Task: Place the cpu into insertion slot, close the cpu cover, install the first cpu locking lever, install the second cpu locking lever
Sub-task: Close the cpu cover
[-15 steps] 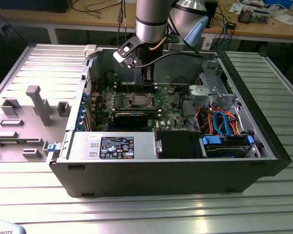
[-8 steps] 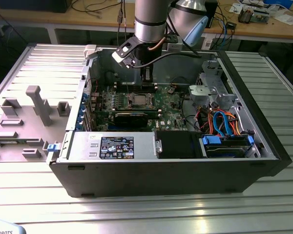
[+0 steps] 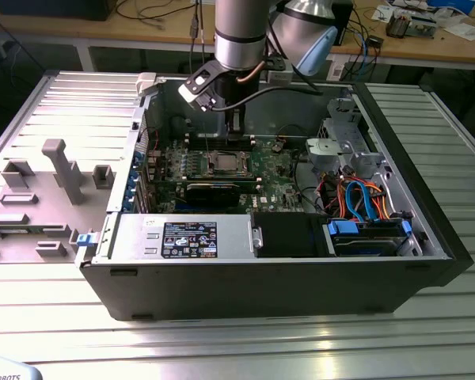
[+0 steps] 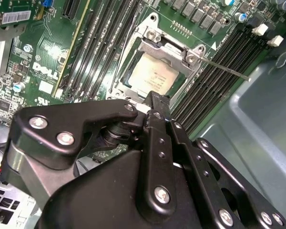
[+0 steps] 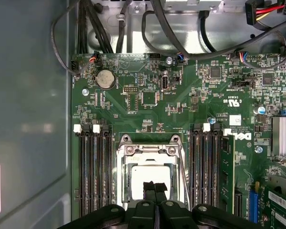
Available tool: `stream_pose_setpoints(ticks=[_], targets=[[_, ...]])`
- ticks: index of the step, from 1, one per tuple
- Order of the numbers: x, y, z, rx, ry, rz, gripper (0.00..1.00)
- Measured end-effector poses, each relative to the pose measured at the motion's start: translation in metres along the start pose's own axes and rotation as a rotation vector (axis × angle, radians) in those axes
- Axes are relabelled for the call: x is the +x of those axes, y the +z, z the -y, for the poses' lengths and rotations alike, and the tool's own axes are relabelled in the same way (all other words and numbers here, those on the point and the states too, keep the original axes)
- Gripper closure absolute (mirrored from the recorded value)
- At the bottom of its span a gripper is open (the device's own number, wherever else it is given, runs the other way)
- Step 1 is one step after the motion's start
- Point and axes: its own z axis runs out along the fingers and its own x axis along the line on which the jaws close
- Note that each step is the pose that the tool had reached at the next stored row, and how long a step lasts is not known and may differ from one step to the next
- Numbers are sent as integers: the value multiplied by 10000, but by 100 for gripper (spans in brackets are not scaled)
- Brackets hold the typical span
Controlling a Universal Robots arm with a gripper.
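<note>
Your case (image 3: 261, 277) holds the green board (image 5: 133, 95), with the chip (image 5: 143, 172) seated in its socket (image 5: 125, 139) under the cover (image 5: 150, 162). The gripper (image 5: 155, 187) hangs above, fingers together, gripping nothing.

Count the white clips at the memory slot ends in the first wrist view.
4. Two white clips on one side of the cpu, two on the other. The gripper may hide more.
</note>
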Motion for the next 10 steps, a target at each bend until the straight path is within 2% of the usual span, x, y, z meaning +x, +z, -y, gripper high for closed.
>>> stream_pose_setpoints(ticks=[10], targets=[[-24, 47, 69, -8, -37, -3, 89]])
